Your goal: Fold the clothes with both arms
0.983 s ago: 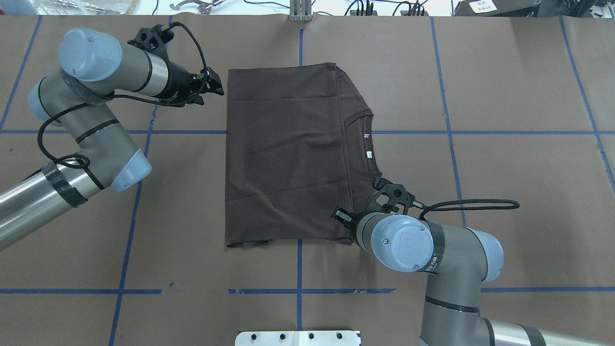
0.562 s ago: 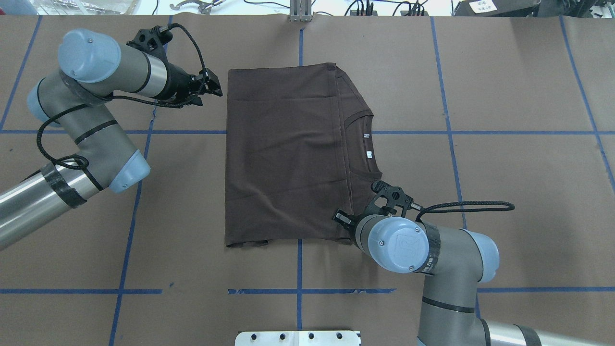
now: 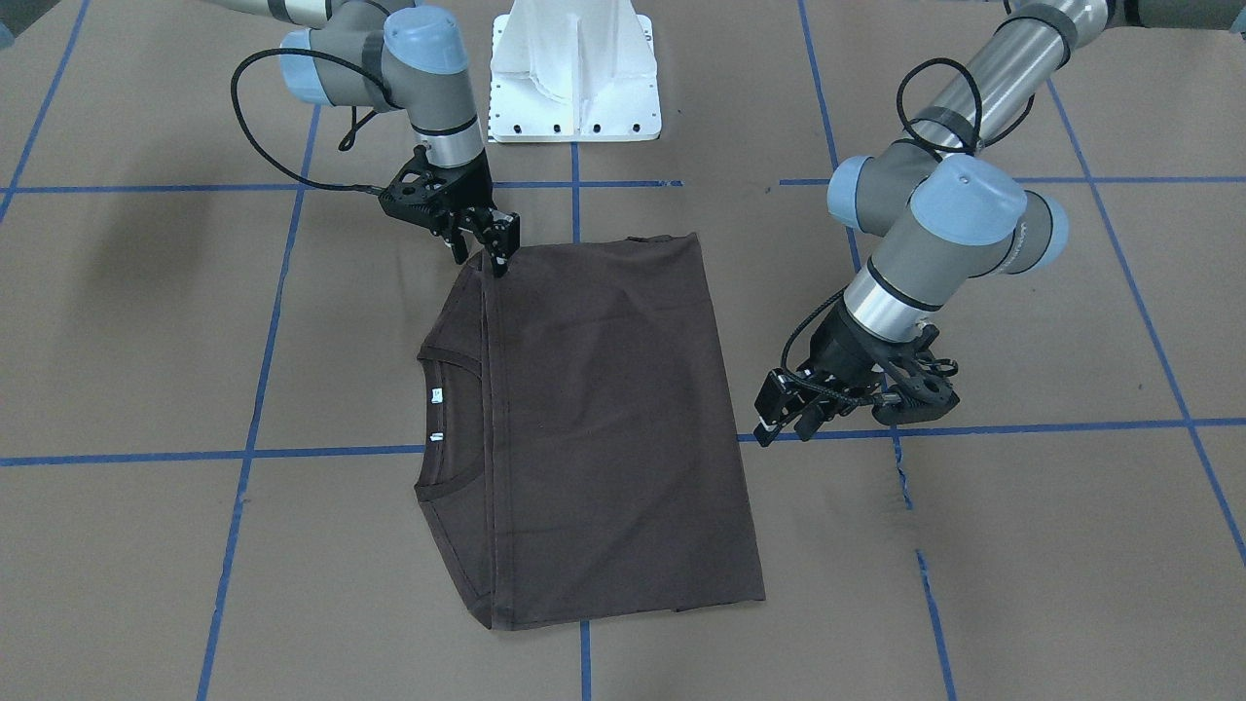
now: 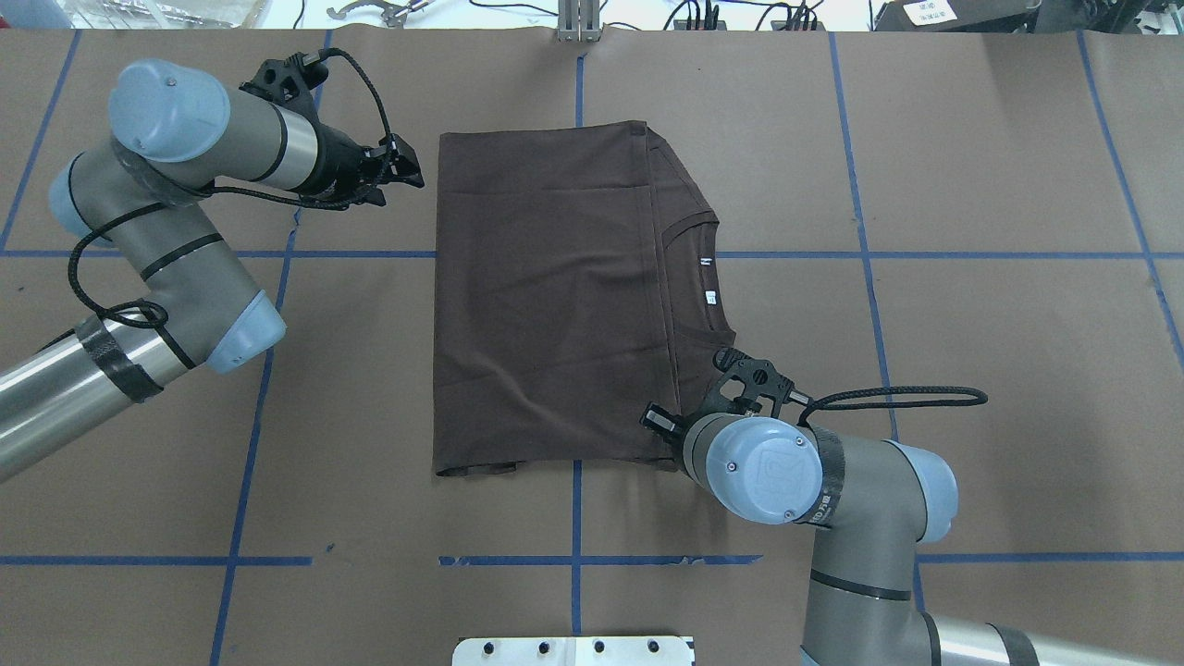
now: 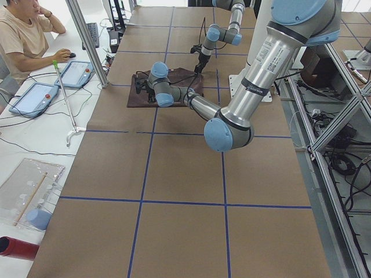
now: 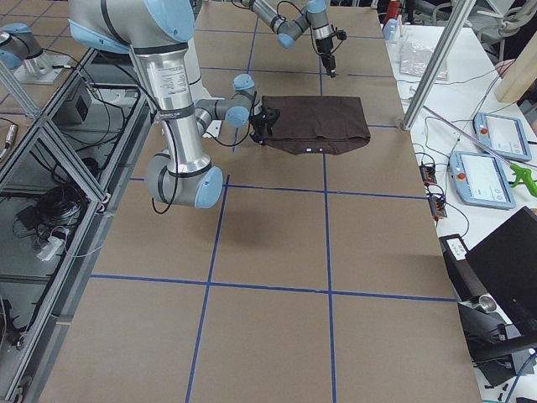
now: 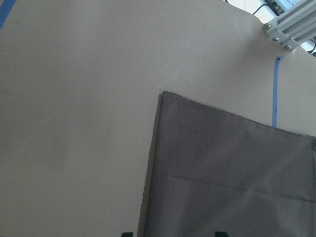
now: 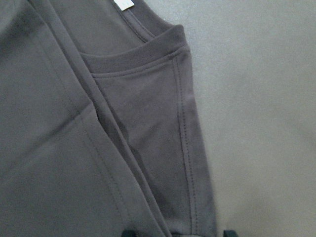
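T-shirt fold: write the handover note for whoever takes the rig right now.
T-shirt lies flat on the table, folded to a rectangle, collar exposed toward the robot's right.
Left gripper open, empty, off the cloth beside its far corner.
Right gripper open, straddling the near shoulder corner, nothing gripped.
Left to do: likely grasp the corners and make another fold.
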